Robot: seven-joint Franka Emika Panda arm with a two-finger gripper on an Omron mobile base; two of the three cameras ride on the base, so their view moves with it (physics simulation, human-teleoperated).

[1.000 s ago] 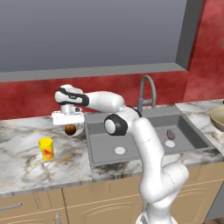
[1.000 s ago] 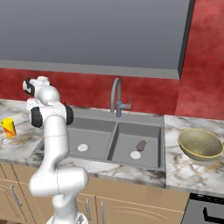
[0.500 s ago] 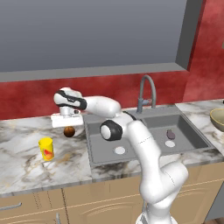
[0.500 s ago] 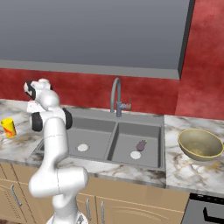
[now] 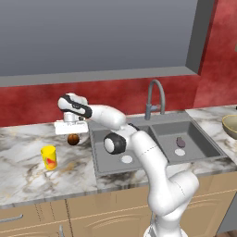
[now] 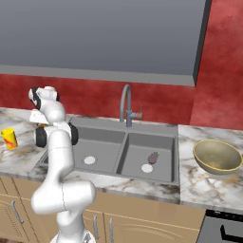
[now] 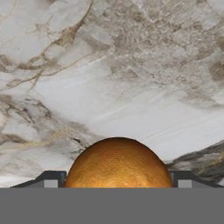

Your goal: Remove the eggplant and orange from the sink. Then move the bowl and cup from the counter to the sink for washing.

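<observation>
— On the marble counter left of the sink, what do you make out?

— The gripper hangs over the stone with the orange between its fingers. The jaws stand wide, about as wide as the ball itself, one dark tip at each side of it in the hand view. Whether they press on the orange or just flank it, I cannot tell; it sits low, near the counter surface.

— And the cup?

— The yellow cup stands upright on the counter, near the orange and nearer the front edge, apart from the gripper. From the right base view it shows at the far left edge.

— What lies in the sink?

— A small dark purple eggplant rests in the right basin, just beside its white drain. The left basin shows its own white drain. The curved grey tap rises behind the divider between the two basins.

— The bowl?

— The tan bowl sits upright on the counter right of the sink, well apart from the arm.
</observation>
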